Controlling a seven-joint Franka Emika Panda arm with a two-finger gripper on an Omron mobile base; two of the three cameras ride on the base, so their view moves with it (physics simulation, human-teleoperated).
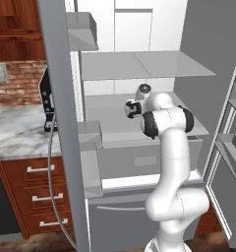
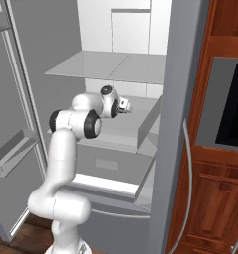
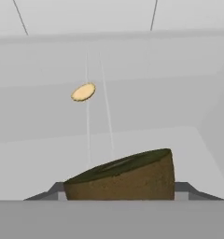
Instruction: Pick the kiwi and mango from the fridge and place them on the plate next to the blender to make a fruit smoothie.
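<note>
- Gripper (image 2: 127, 106): one, reached into the open fridge (image 1: 139, 29) over the middle shelf (image 1: 110, 118). In the hand view the cut kiwi (image 3: 125, 179) sits right between the two dark finger tips, which flank it on either side; I judge the jaws closed on it, partway together (actual contact hides behind the grey band).
- Kiwi: one, a half with brown skin and a dark green cut face tilted upward, close under the hand camera.
- Mango (image 3: 83, 92): one, a small yellow-orange oval lying further back on the pale shelf, well apart from the kiwi.
- Fridge shelves seen in the base views: two grey ones, upper and middle, with a drawer front below.
- Fridge doors: two, both swung open, each carrying grey bins.
- Plate and blender: not identified with certainty; a dark appliance (image 1: 47, 101) on the marble counter (image 1: 16, 133) is mostly hidden by the left door.
- Risk, slip: the kiwi's rounded skin could squirm out if the grip is shallow or off-centre.
- Risk, collision: pulling out, the elbow or wrist could clip the upper shelf or a door bin (clearance looks tight).
- Risk, mango: a sweep deeper in could nudge it toward the back wall.
</note>
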